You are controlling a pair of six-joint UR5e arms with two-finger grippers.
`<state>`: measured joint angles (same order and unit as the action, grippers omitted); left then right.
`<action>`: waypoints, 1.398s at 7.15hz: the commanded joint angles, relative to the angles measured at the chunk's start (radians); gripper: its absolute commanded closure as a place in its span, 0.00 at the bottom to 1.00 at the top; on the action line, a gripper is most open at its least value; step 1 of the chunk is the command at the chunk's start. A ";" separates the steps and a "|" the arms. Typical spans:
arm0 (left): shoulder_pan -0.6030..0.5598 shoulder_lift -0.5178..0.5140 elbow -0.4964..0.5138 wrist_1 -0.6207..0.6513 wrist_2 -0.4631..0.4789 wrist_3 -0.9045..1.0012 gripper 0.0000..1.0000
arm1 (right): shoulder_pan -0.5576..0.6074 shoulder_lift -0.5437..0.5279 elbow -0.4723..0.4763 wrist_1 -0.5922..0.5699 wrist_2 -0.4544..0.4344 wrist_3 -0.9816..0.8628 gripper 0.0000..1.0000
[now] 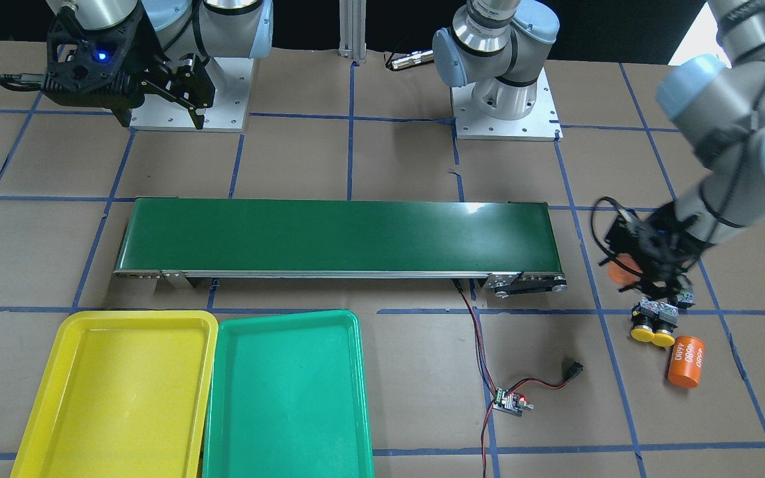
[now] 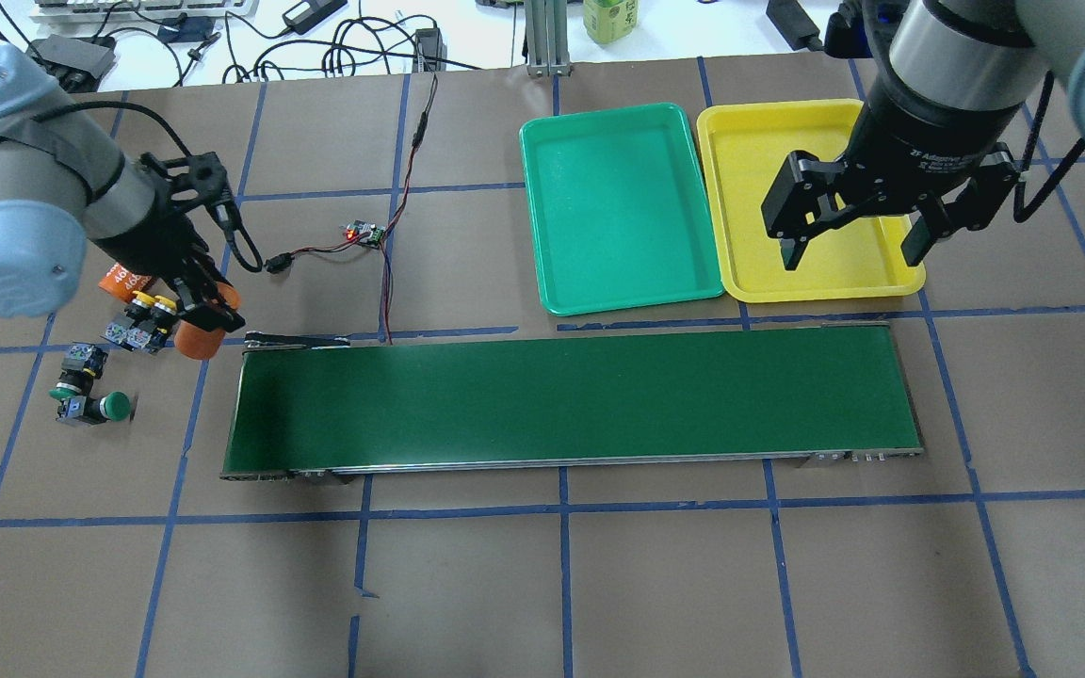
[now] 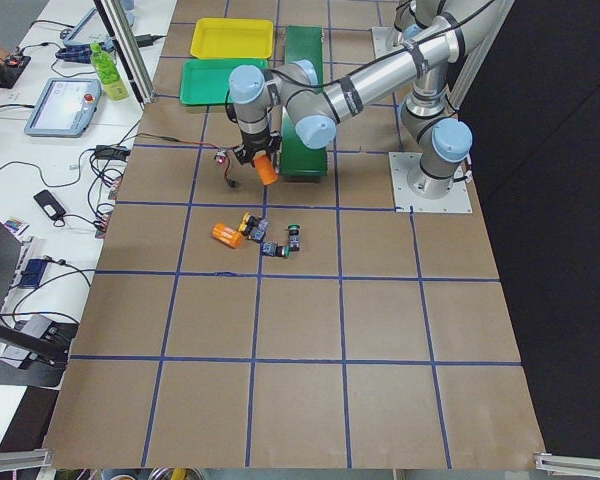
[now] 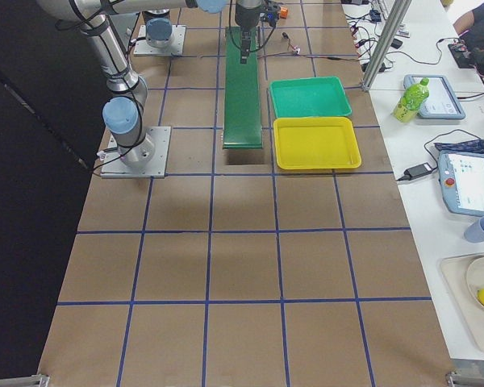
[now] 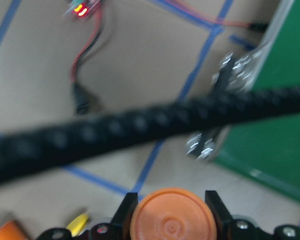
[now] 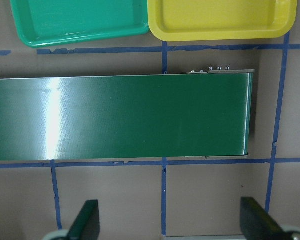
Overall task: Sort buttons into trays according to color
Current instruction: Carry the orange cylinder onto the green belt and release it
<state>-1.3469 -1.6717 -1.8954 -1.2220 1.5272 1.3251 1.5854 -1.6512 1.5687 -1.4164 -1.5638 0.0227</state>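
My left gripper [image 5: 170, 196] is clamped on a smooth orange plastic cylinder [image 2: 195, 338]. Just beside it, on its side away from the long dark-green conveyor belt [image 2: 571, 395], lie two black-bodied push-buttons with round yellow caps [image 1: 642, 332], touching each other. A second orange cylinder [image 1: 686, 362] lies next to them. The two push-buttons with round green caps [image 2: 114, 406] sit a little farther out, apart from my fingers. My right gripper [image 2: 851, 256] hangs with its fingers spread wide and holds nothing. It is clear of the shallow yellow plastic tray [image 2: 740, 188], with the matching green plastic tray [image 2: 618, 207] alongside.
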 commanded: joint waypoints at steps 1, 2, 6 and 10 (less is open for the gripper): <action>-0.174 0.093 -0.134 0.077 0.092 -0.112 1.00 | -0.001 -0.001 0.001 -0.009 0.013 -0.001 0.00; -0.234 0.087 -0.140 0.113 0.120 -0.112 1.00 | 0.001 -0.001 0.001 -0.010 0.011 0.014 0.00; -0.279 0.056 -0.261 0.311 0.142 -0.133 0.01 | 0.001 -0.002 0.001 -0.006 -0.001 0.014 0.00; -0.262 0.136 -0.232 0.232 0.022 -0.339 0.00 | 0.004 -0.002 0.004 -0.003 0.001 0.016 0.00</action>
<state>-1.6269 -1.5626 -2.1493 -0.9414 1.5867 1.0360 1.5880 -1.6536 1.5712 -1.4178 -1.5675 0.0383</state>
